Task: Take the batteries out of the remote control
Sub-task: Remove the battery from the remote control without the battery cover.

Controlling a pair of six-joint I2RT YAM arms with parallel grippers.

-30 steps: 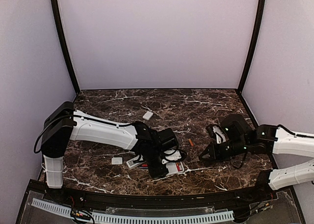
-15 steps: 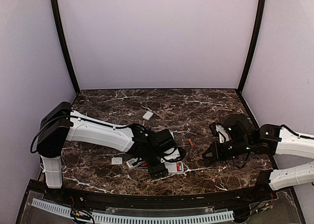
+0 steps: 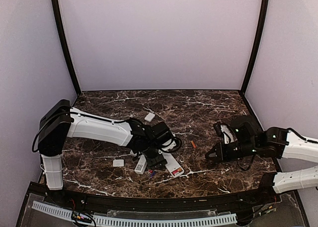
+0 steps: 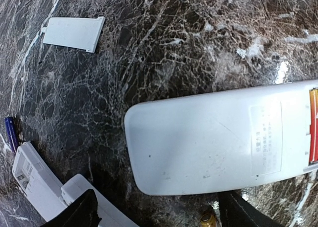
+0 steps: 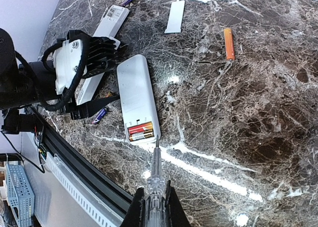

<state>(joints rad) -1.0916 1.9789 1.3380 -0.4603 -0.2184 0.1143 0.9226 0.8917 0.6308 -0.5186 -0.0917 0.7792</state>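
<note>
With the left gripper spread wide over the remote and grasping nothing, the remote lies unpinned near the counter's near edge. I judge that a prying push could skid it, or flick its 2 orange-red batteries over that edge. 1 loose orange battery lies nearer the counter's middle and could roll if bumped. The right gripper is clenched on a thin pointed tool, its tip in the air, well short of the battery bay.
</note>
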